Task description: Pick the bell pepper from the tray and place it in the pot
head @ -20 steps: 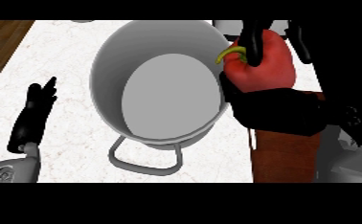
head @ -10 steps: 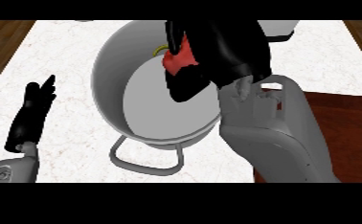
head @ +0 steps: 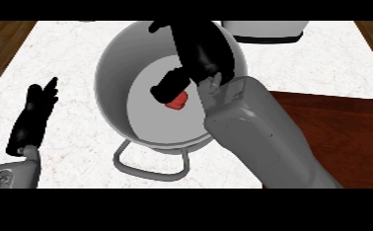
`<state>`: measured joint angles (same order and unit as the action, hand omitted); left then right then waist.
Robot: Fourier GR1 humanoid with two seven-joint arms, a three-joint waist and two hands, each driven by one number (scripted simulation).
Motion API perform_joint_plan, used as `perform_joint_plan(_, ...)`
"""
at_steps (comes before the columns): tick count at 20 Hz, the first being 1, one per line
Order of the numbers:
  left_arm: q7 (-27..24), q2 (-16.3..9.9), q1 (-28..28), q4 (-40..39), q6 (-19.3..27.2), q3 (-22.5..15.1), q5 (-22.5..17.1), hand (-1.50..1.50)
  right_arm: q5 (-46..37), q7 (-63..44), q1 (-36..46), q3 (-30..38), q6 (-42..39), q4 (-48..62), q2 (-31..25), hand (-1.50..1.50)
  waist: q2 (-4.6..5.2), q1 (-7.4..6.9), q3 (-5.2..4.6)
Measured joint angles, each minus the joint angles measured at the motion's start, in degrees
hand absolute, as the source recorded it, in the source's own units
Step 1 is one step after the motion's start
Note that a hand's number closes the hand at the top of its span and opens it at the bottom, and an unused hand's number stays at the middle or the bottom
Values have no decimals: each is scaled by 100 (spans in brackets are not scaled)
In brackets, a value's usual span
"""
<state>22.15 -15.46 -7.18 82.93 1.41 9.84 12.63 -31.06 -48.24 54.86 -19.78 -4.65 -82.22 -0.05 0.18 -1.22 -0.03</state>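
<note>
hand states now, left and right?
Left robot hand: open, resting at the counter's left edge, holding nothing.
Right robot hand: over the pot, fingers spread open, the red bell pepper let go below it.

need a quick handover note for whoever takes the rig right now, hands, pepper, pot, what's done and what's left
Right hand: over the pot, fingers spread apart; they no longer grip the pepper.
Left hand: open, resting on the counter left of the pot.
Pepper: low in the pot, over its floor, mostly hidden by the hand.
Tray: at the right, under the right forearm.
Done: pepper is out of the tray and in the pot.
Left: lift the right hand clear.
</note>
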Motion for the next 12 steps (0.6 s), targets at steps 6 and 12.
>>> perform_joint_plan(6, -43, 58, 64, 29, 19, -36, 29, 0, 447, 487, -164, 116, 1627, 139, 4, -150, 7, -28, 3)
perform_joint_plan(12, -151, 85, 110, -82, 48, 30, 12, 0, 594, 1026, -552, 696, 2442, -92, -115, -150, -8, 80, 3)
